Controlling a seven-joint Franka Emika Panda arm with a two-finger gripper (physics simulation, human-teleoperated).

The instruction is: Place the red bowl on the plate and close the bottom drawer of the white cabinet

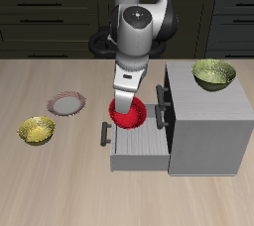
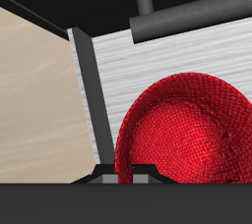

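The bottom drawer (image 1: 134,144) of the white cabinet (image 1: 206,131) stands pulled out toward the plain wooden table's (image 1: 60,185) open side, its dark bar handle (image 1: 104,134) at the outer end and its light-grey floor showing. Inside it sits the red bowl (image 1: 129,113), toward the drawer's outer end, away from the cabinet's face. The gripper (image 1: 123,105) hangs straight down over the bowl with its tip at the bowl's rim – in the exterior view the fingers merge with the red, so whether they are parted or pinched on the rim cannot be told. The wrist view looks down into the bowl (image 2: 192,130) on the drawer's brushed grey floor (image 2: 133,66), with the drawer's dark side wall (image 2: 87,95) and the tabletop beyond it; the finger parts at that view's edge are too cropped to judge. Just beside the drawer, on the table, lies the plate (image 1: 67,104), bare, with the yellow-gold bowl (image 1: 38,130) near it toward the front edge. Farther back – on top of the cabinet – rests the olive-green bowl (image 1: 213,73). The upper drawer front (image 1: 165,106) sits flush and carries its own dark handle.
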